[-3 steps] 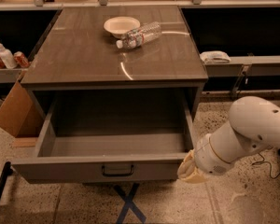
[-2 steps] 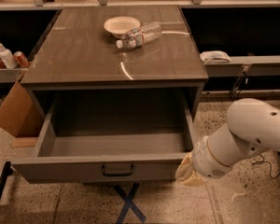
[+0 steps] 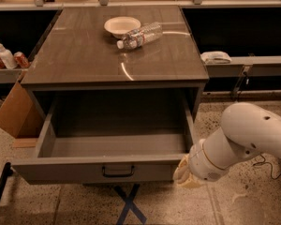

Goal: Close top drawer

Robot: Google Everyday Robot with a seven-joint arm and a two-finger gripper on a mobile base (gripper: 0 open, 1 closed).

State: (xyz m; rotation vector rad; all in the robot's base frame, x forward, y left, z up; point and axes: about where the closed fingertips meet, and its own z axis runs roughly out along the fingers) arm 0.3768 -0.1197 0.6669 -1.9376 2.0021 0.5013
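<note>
The top drawer (image 3: 61,170) is a wide grey drawer pulled fully out of the cabinet, empty inside, with a small black bar handle (image 3: 118,171) at the centre of its front. My gripper (image 3: 185,174) hangs at the end of the white arm (image 3: 246,137), right beside the drawer front's right end, touching or nearly touching it. The wrist covers most of the gripper.
On the cabinet top (image 3: 84,60) lie a white bowl (image 3: 122,26) and a plastic bottle (image 3: 140,34) on its side. A cardboard box (image 3: 16,114) leans at the left. Cans and a bottle (image 3: 4,55) stand on the left shelf. Blue tape cross (image 3: 129,205) marks the floor.
My arm has shifted slightly left, bringing the gripper closer to the drawer front's right end. The drawer stands as open as before.
</note>
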